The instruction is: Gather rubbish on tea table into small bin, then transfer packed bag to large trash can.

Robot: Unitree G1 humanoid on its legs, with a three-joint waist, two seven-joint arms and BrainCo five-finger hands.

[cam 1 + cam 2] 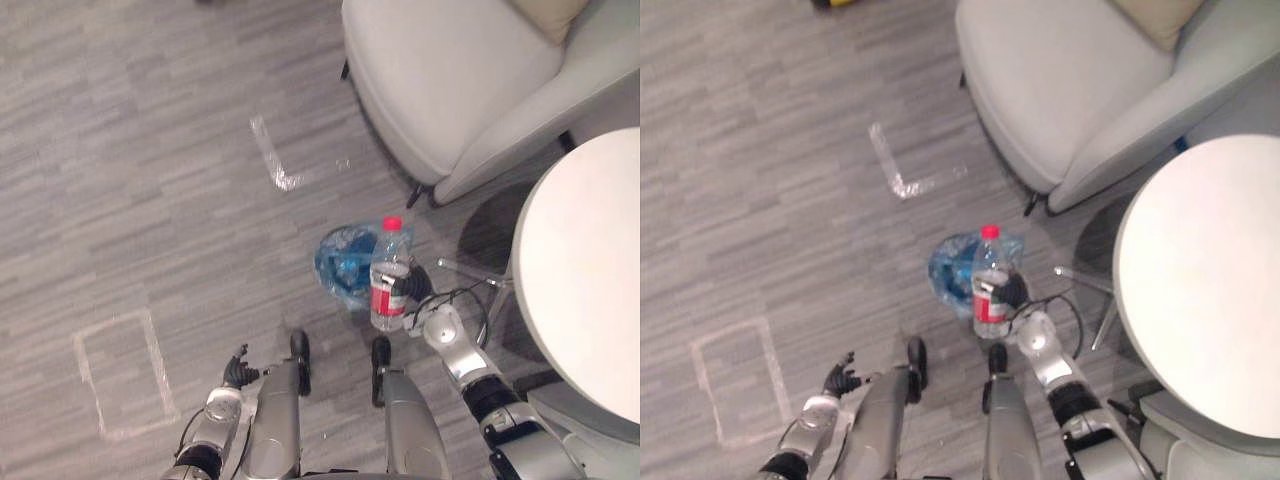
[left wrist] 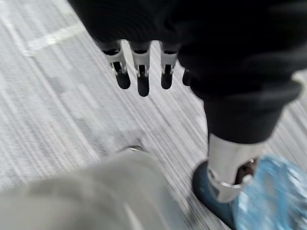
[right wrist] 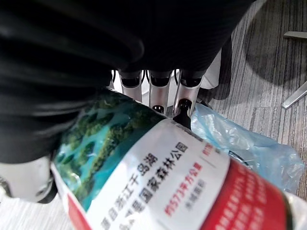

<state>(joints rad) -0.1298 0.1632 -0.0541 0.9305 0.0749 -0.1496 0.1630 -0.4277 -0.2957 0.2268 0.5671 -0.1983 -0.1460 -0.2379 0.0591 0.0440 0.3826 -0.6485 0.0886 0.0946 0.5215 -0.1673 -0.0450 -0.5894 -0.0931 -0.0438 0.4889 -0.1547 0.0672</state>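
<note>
My right hand is shut on a clear plastic bottle with a red cap and a red label. It holds the bottle nearly flat, just over the near side of a small bin lined with a blue bag on the floor. In the right wrist view the fingers curl behind the bottle, and the blue bag lies past it. My left hand hangs low at the lower left, fingers relaxed and holding nothing.
The round white tea table stands at the right, its metal legs close to the bin. A grey armchair sits behind the bin. Tape marks lie on the grey carpet to the left.
</note>
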